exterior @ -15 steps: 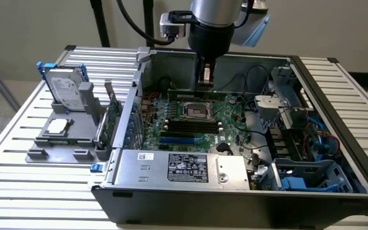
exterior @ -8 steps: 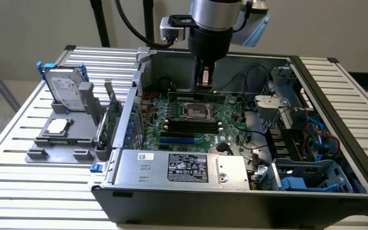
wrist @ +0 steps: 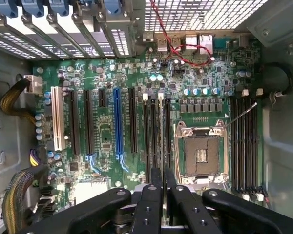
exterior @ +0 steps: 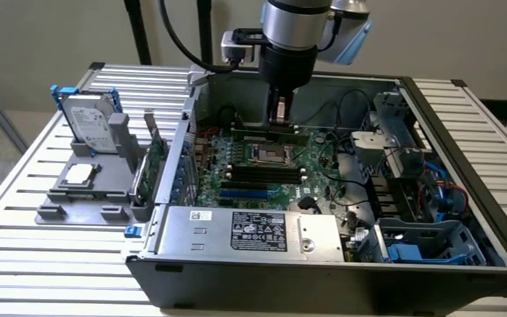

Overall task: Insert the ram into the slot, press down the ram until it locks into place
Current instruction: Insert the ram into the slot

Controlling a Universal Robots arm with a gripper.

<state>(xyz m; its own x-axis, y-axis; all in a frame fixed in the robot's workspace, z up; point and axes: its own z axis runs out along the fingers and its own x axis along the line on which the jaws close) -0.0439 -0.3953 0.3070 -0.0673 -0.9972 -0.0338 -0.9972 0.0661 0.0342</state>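
Robot arm hangs straight down into an open computer case on a slatted metal counter. Its claw sits at upper centre of the exterior view, above the slots just in front of the bare processor socket.

Directly under the fingertips and touching them stands the ram, a thin green stick on edge. Its long axis runs across the frame from the exterior view's left to its right. The claw meets it near the middle of its length, so roughly equal parts jut out on either side.

In the wrist view, the two dark fingers of the claw are drawn close, with only a slim gap between them. Judging by both views, they are clamped on the ram's upper edge.

That gap lines up with the slot, one of several parallel black sockets. They lie just beside the processor socket, on the side toward the long blue socket. The slot's long axis points straight away from the fingers, the same way the gap runs, so stick and slot appear parallel, one above the other.

How deep the ram sits, and whether the white end clips have caught, cannot be told. A second bank of black sockets lies well apart, beyond the processor socket.
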